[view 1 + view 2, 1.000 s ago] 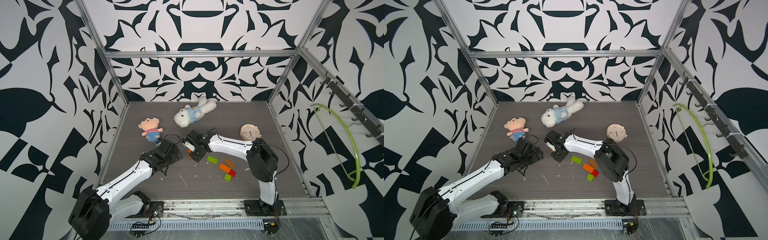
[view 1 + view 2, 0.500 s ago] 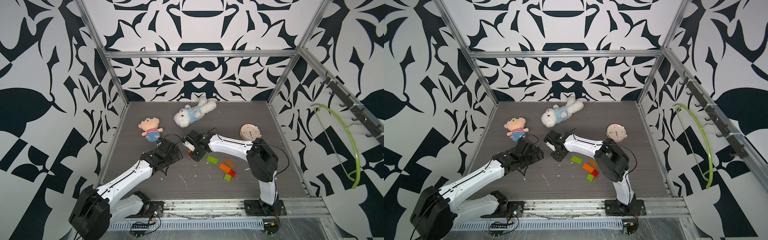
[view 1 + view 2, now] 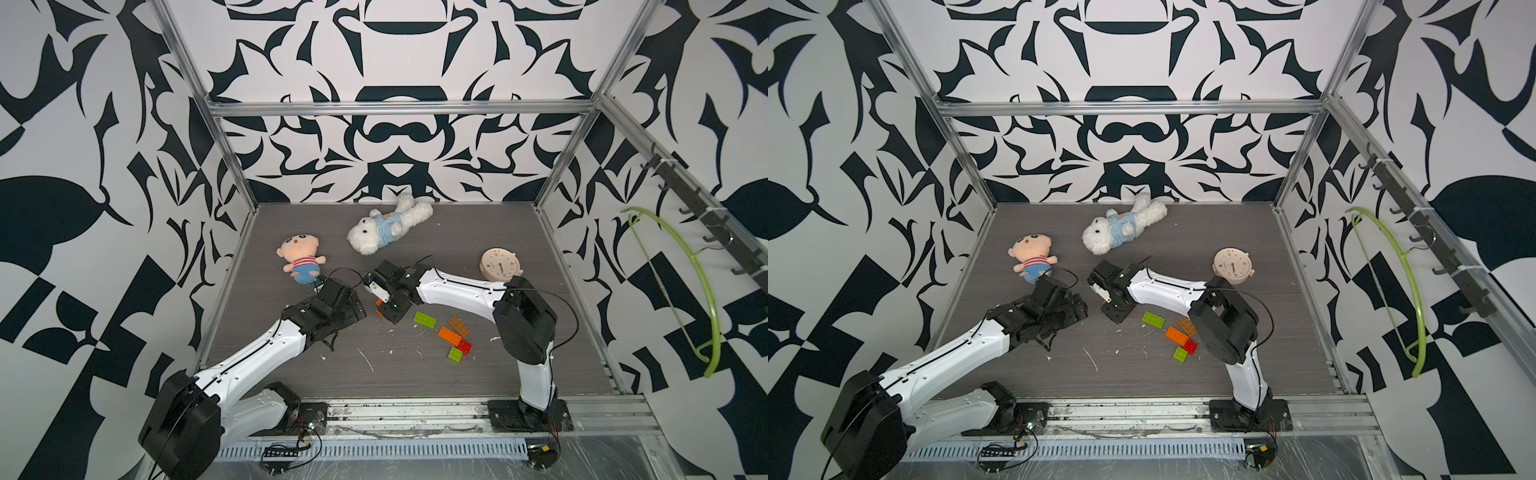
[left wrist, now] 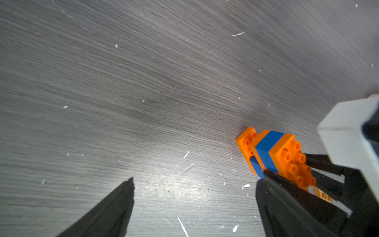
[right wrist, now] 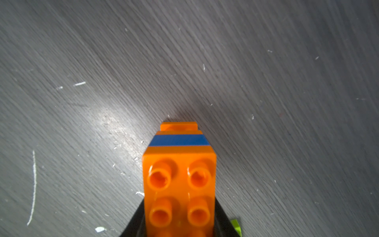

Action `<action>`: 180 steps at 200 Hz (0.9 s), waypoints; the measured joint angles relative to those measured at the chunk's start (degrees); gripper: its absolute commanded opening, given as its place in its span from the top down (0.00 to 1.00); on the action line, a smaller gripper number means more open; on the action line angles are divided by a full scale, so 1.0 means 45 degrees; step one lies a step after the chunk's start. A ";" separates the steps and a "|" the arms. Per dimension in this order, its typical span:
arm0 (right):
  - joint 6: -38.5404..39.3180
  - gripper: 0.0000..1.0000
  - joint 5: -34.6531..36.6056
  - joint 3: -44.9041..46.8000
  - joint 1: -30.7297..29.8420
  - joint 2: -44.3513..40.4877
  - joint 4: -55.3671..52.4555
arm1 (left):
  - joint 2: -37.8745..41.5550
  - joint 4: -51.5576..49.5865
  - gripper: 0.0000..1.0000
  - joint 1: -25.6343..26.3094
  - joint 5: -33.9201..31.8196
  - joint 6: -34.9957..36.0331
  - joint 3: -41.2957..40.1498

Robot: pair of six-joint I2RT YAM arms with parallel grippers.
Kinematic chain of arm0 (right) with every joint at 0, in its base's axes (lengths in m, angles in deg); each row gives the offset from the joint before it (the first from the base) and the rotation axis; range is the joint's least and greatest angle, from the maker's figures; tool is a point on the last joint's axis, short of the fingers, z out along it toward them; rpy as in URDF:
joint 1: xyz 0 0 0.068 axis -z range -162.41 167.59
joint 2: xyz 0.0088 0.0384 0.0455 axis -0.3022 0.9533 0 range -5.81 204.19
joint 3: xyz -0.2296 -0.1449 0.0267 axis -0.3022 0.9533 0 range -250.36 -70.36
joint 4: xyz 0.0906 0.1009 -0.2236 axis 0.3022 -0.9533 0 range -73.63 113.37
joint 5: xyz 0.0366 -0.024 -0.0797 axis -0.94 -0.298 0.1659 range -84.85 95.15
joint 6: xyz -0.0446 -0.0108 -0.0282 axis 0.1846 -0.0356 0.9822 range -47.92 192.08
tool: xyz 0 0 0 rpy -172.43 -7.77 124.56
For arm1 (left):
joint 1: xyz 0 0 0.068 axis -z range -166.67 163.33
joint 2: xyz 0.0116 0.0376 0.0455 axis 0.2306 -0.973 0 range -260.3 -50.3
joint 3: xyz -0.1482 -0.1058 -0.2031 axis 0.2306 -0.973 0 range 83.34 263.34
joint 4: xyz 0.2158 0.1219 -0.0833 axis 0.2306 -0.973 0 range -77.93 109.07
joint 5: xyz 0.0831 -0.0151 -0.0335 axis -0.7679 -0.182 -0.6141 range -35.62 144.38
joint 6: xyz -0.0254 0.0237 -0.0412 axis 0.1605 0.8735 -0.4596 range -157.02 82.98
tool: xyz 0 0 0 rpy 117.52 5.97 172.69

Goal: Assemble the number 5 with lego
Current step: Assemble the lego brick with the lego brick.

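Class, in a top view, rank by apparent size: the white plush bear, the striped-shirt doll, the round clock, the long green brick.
Largest to smallest:
white plush bear
striped-shirt doll
round clock, close to the doll
long green brick

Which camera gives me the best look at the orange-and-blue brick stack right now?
Left wrist: the orange-and-blue stack shows its layers, studs and the right end effector clamping it. Right wrist shows it close but cropped; both top views show only a sliver.

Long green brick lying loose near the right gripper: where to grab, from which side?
The long green brick lies flat, apart from the tan brick, so both long sides look free. Pinch across those long side walls at mid-length, coming straight down from above.
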 measured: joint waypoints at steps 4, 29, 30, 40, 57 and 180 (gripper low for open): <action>0.0000 0.70 0.0000 0.0000 0.0000 0.0000 0.0000 | 0.0000 -0.0005 0.01 0.0000 0.0000 0.0000 0.0000; 0.0053 0.70 0.0005 0.0039 0.0000 0.0000 0.0053 | 0.0000 0.0000 0.01 0.0000 0.0000 0.0005 0.0000; 0.0058 0.70 0.0005 0.0044 0.0000 0.0000 0.0053 | 0.0000 0.0000 0.01 0.0000 0.0000 0.0000 0.0000; 0.0087 0.70 0.0005 0.0107 0.0000 -0.0034 0.0141 | 0.0000 0.0000 0.01 0.0000 -0.0005 0.0000 0.0000; 0.0131 0.70 0.0005 0.0311 0.0005 -0.0136 0.0364 | -0.0010 0.0000 0.01 0.0000 -0.0005 0.0000 0.0000; 0.0282 0.71 -0.0423 0.0491 0.0223 -0.0185 0.0661 | -0.0243 0.0000 0.01 0.0000 -0.0005 0.0049 0.0010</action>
